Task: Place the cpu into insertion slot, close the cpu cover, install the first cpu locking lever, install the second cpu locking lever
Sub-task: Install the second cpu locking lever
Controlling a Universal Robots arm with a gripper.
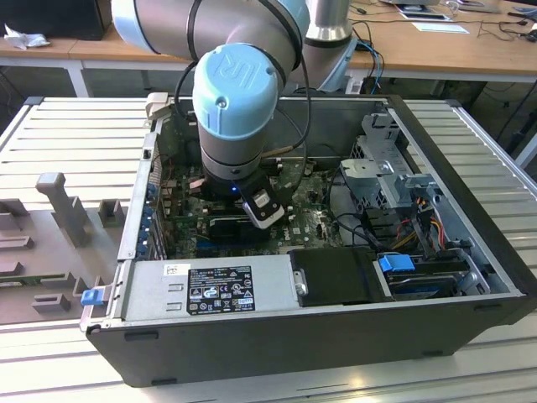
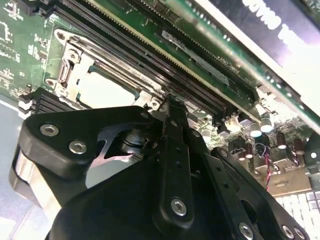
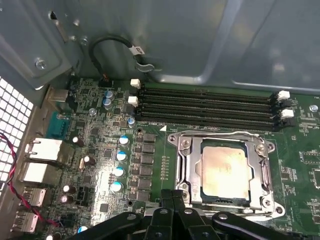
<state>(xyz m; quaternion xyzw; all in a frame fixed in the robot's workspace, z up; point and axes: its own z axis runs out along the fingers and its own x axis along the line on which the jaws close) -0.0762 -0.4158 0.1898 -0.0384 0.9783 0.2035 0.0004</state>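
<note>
In the first wrist view the gripper (image 3: 172, 197) hangs just beside the near edge of the insertion slot (image 3: 182, 172), its fingers pressed together on nothing. The cpu (image 3: 225, 170) already lies flat in that socket, pale top bare, with the cpu cover (image 3: 262, 167) folded down as a metal frame around it (a thin wire lever runs along the frame's far edge). Beyond the socket run four long black memory slots (image 3: 205, 107), then the grey case wall (image 3: 240, 40). In the exterior view the arm (image 1: 235, 109) reaches down into the open computer case (image 1: 453, 168), close to the power supply (image 1: 210, 290).
</note>
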